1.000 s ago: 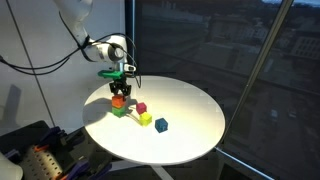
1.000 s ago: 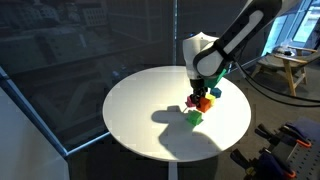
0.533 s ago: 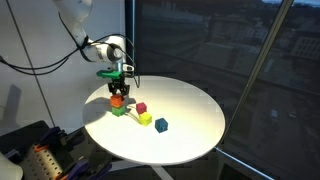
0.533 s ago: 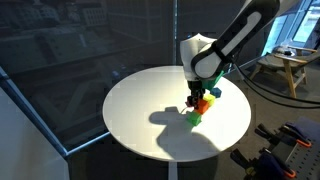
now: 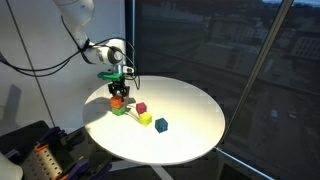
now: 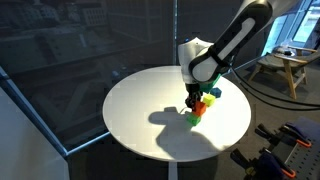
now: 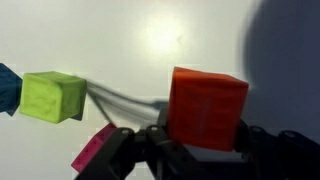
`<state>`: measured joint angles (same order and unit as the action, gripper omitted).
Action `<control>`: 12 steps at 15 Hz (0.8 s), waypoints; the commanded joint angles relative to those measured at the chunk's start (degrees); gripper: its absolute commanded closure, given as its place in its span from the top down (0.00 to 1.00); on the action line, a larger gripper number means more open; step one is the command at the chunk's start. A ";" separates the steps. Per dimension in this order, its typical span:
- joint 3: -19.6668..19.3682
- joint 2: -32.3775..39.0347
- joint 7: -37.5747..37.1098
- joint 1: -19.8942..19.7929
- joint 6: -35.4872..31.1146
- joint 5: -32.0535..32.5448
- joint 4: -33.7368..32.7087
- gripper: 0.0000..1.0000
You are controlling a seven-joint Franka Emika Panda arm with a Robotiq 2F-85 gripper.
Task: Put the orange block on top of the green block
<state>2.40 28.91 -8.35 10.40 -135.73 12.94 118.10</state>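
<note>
My gripper is shut on the orange block, a small orange cube that fills the space between the jaws in the wrist view. The green block sits on the round white table directly under the orange block. In both exterior views the orange block is right above the green block; I cannot tell whether they touch. The green block is hidden in the wrist view.
On the white table, a red-magenta cube, a yellow cube and a dark blue cube lie close beside the stack. In the wrist view a yellow-green cube and the magenta cube show. Dark windows stand behind.
The gripper with the orange block has shifted only slightly over the green block. The other cubes have not moved.
</note>
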 commanded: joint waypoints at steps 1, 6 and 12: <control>0.04 1.27 0.90 0.03 -0.40 -0.53 -1.79 0.31; 0.00 1.73 0.98 0.07 -0.42 -0.58 -2.14 0.81; -0.09 0.73 0.68 0.29 0.71 -0.48 -1.53 1.00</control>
<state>2.41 30.25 -8.35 10.43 -136.24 12.94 117.03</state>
